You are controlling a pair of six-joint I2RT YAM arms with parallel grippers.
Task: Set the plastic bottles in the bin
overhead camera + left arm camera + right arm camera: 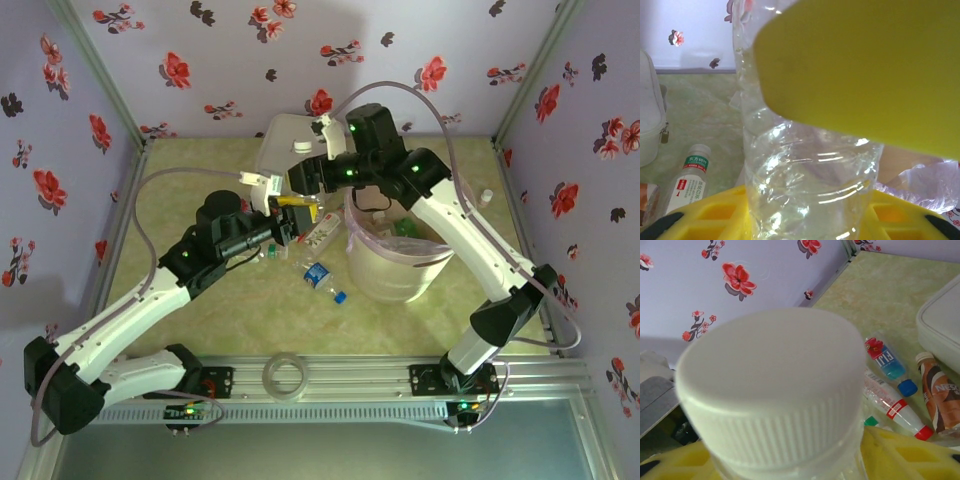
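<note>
Just left of the bin (400,285), your left gripper (812,155) had its yellow, cell-moulded fingers (850,70) closed to a narrow gap on a clear bottle (805,180). Its thin, crinkled wall was caught between them, and its long axis ran straight up the left wrist view. On the mottled green floor behind it, a white-capped bottle (692,180) with a green-and-white label lay flat, cap end away from that camera. Your right gripper (785,457) sat close beside the left one, also left of the bin. A ribbed white cap (770,385) stood between its yellow fingers (900,450) and pointed straight into the right wrist camera. The jaws were partly closed, but you could not tell whether they pressed on it, or whether the cap belonged to the clear bottle. A blue-labelled bottle (322,278) lay on its side just left of the bin, its blue cap nearer the bin wall. The bin was round and cream, with a thin pink liner (372,245) crumpled over its rim and a green bottle (405,228) inside.
</note>
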